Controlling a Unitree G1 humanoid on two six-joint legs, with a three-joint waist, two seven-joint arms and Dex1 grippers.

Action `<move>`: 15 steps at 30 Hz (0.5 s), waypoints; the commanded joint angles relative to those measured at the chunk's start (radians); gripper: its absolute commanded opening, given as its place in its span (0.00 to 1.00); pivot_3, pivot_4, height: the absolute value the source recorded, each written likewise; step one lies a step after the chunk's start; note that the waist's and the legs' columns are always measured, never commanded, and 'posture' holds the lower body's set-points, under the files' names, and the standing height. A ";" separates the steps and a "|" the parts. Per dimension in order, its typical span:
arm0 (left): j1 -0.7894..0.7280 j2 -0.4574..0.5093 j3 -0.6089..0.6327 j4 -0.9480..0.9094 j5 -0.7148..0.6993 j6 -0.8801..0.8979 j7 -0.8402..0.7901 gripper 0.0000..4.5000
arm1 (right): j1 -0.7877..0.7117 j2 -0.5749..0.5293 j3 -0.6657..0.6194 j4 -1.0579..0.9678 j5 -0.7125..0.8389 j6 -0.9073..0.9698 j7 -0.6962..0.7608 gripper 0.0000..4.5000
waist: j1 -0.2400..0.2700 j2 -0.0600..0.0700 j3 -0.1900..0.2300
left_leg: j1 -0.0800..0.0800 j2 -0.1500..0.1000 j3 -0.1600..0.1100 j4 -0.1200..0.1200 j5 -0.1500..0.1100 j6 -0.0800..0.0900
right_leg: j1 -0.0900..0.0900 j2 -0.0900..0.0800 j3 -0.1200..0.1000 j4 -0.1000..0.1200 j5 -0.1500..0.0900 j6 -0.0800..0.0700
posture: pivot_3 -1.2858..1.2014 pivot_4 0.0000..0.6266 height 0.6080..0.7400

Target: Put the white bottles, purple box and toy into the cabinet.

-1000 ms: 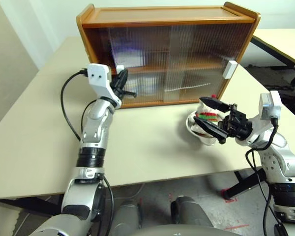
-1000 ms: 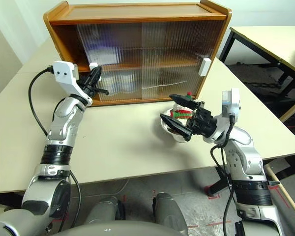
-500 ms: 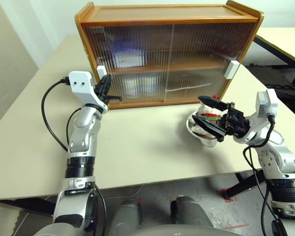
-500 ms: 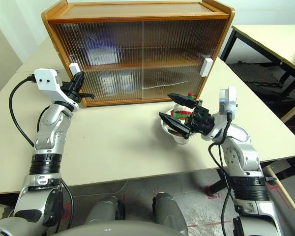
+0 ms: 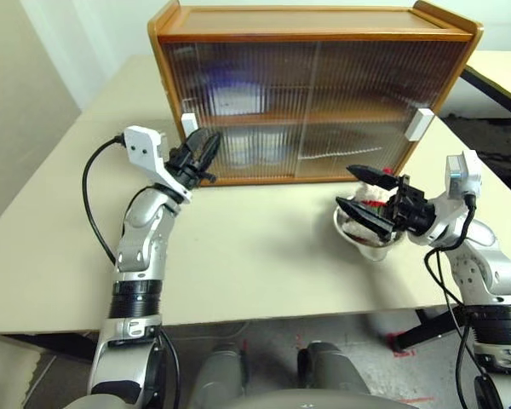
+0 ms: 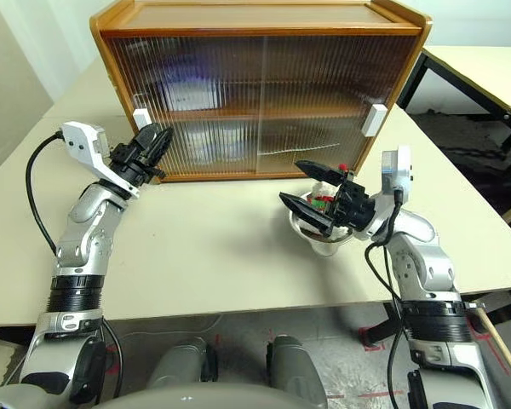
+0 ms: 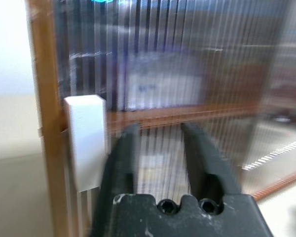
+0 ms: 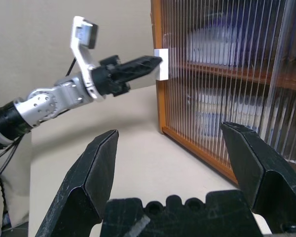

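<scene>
The large orange-brown wooden cabinet [image 5: 315, 89] with two ribbed translucent sliding doors stands at the back of the pale beige table [image 5: 238, 256], both doors drawn across its front. Behind the ribbed panels, blurred white and bluish shapes sit on the inner shelf and below it, too vague to name. The left gripper [image 5: 206, 146] hangs at the cabinet's left end, just beside the white block handle [image 5: 188, 126] of the left door; its two black fingers [image 7: 123, 153] stand a little apart with nothing between them, the handle lying outside them rather than in the gap. In front of the cabinet's right half sits a shiny metal bowl [image 5: 347, 228] holding the fluffy white plush toy [image 6: 324, 203] with red and green stripes. The right gripper [image 5: 368, 194] hovers over that bowl, its fingers spread wide and empty, pointing toward the cabinet's left end.
</scene>
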 commanded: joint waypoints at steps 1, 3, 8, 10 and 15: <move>0.053 0.039 -0.012 -0.040 -0.060 -0.010 -0.130 0.75 | -0.013 -0.028 -0.044 0.027 0.005 -0.006 -0.007 1.00 | 0.004 0.000 0.000 | -0.001 0.000 0.000 0.000 0.000 0.000 | 0.000 -0.001 0.000 0.000 -0.001 -0.001 | 0.56 0.00 1.00; 0.088 0.067 -0.009 -0.052 -0.095 -0.008 -0.203 0.93 | -0.020 -0.038 -0.066 0.038 0.019 0.002 -0.013 1.00 | 0.006 0.000 0.000 | -0.003 0.000 0.001 0.000 0.000 -0.001 | -0.002 -0.002 -0.001 0.000 -0.003 -0.002 | 0.56 0.00 1.00; 0.208 0.249 -0.039 -0.032 -0.073 -0.090 -0.464 1.00 | -0.053 -0.096 -0.163 0.136 0.029 -0.003 -0.039 0.87 | 0.006 0.000 0.000 | -0.006 0.000 0.001 -0.002 -0.002 -0.004 | -0.006 -0.005 -0.001 0.000 -0.006 -0.004 | 0.57 0.00 1.00; 0.219 0.265 -0.034 -0.023 -0.095 -0.100 -0.500 1.00 | -0.067 -0.109 -0.198 0.177 0.035 -0.007 -0.048 0.71 | 0.011 0.001 0.000 | -0.007 0.000 0.000 -0.003 -0.003 -0.005 | -0.006 -0.009 -0.004 -0.001 -0.008 -0.006 | 0.57 0.00 1.00; 0.257 0.279 -0.012 -0.003 -0.136 -0.106 -0.586 1.00 | -0.108 -0.159 -0.290 0.269 0.015 -0.019 -0.119 0.29 | 0.030 0.004 0.002 | -0.008 0.000 -0.002 -0.004 -0.003 -0.006 | -0.006 -0.015 -0.009 -0.001 -0.009 -0.007 | 0.56 0.00 1.00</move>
